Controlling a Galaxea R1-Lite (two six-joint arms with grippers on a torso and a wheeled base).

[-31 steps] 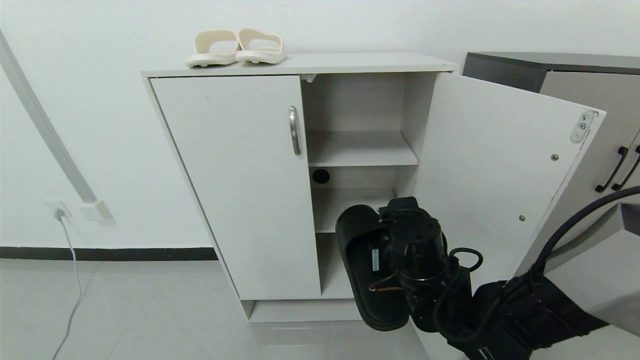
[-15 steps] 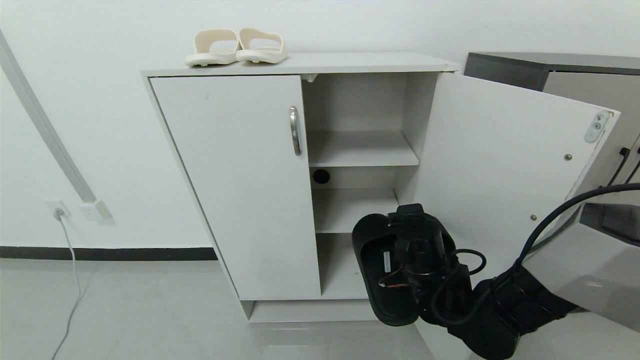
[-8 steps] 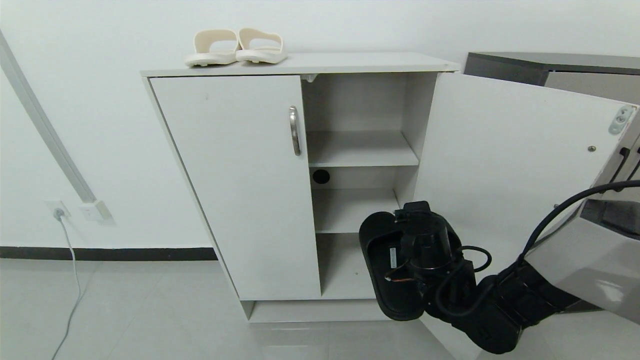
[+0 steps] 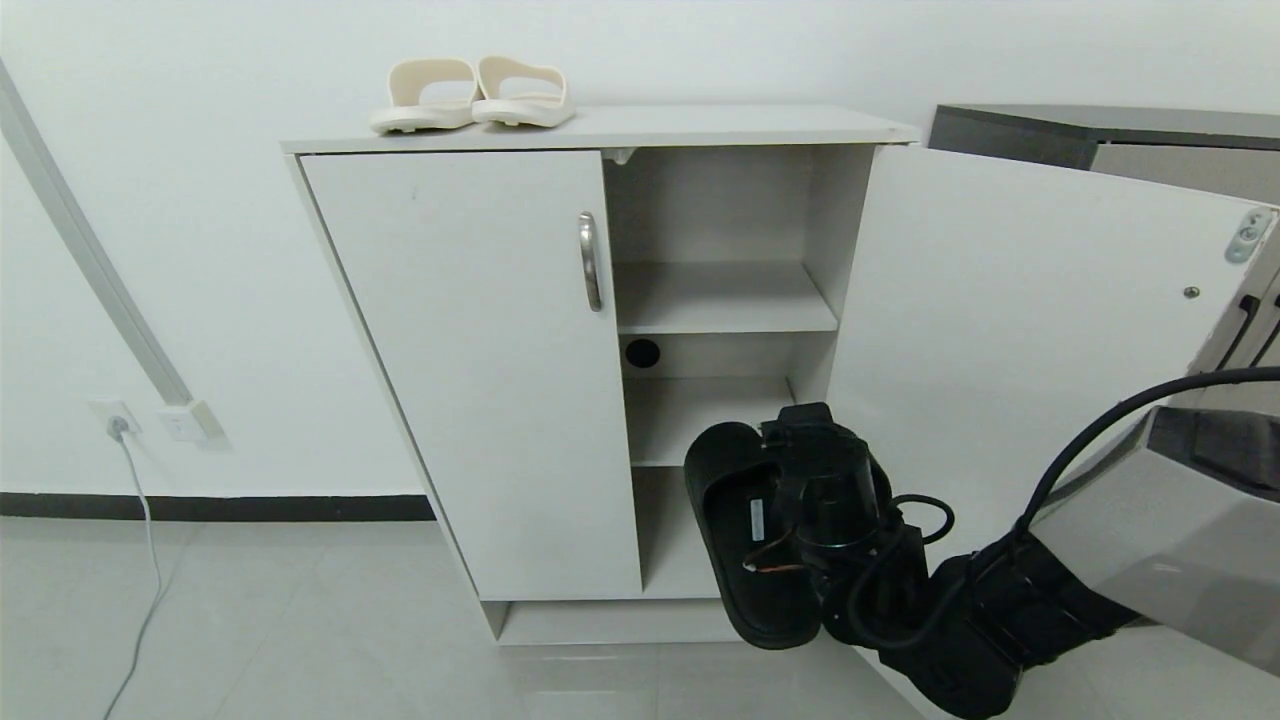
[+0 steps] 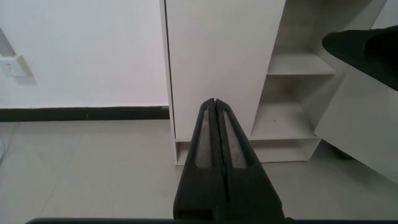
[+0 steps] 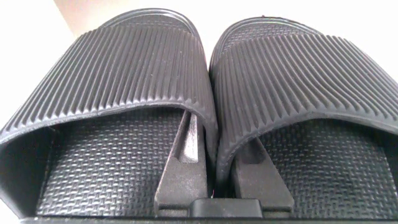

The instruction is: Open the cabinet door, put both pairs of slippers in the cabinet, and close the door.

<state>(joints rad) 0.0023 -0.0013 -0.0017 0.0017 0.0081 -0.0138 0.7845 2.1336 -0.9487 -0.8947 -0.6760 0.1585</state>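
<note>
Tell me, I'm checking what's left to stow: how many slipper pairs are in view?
2. The beige pair lies on the cabinet top, left end. The black pair is held by the right gripper in front of the open compartment. The closed door could hide more.

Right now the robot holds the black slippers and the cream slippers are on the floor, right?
Not quite. The cream slippers sit on top of the cabinet, not on the floor; the head view shows it. The right gripper does hold the black slippers.
</note>
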